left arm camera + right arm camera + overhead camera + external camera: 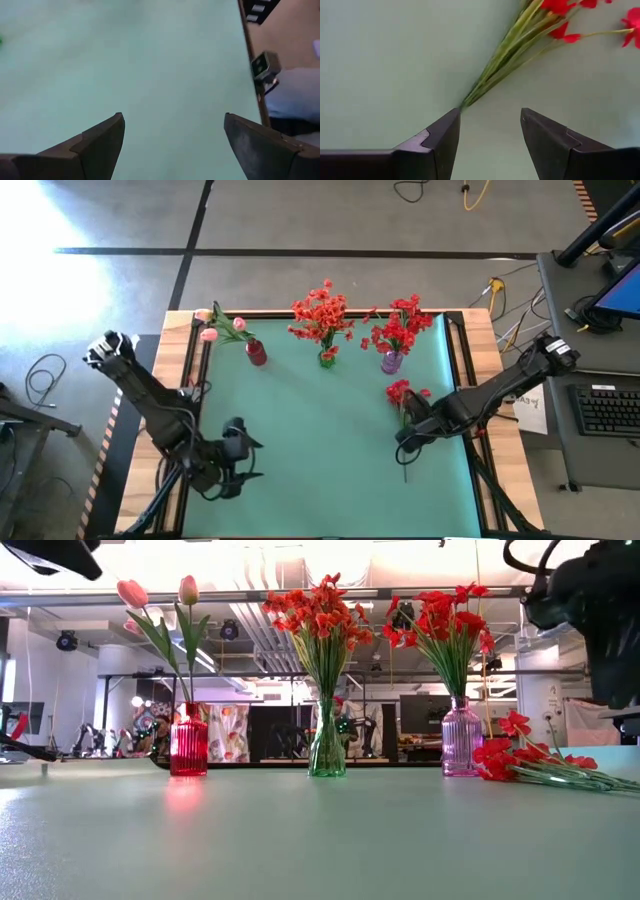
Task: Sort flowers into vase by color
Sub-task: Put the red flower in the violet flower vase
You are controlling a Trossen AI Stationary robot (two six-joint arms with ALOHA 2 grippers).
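The right gripper point(490, 137) hovered over the green desk point(310, 440) with its fingers spread and nothing between them. Just ahead of its tips lay the last loose bunch of red flowers point(403, 395), flat on the desk, with the cut ends of the green stems point(495, 75) almost touching one finger and the blossoms fanning away from it. Beyond the blossoms, farther from the gripper, stood the purple vase point(391, 362), which already held flowers of the same red. The green vase point(327, 357) with orange-red flowers and the red vase point(256, 353) with pink tulips stood farther off to the side.

The left gripper point(172, 137) was moving near the opposite front corner of the desk, spread and empty.

The step in hand looked like the pickup of that loose bunch. To do it well, the right gripper would probably need to move forward along the stems so that it straddled them where they are still gathered tight, not at the very ends, and then come down until both fingers reached the desk on either side. Closing there should catch all the stems together; closing too near the ends could let some slip out. The bunch is thin and floppy, so a firm pinch and a slow lift seemed wise before tipping it upright for the purple vase.
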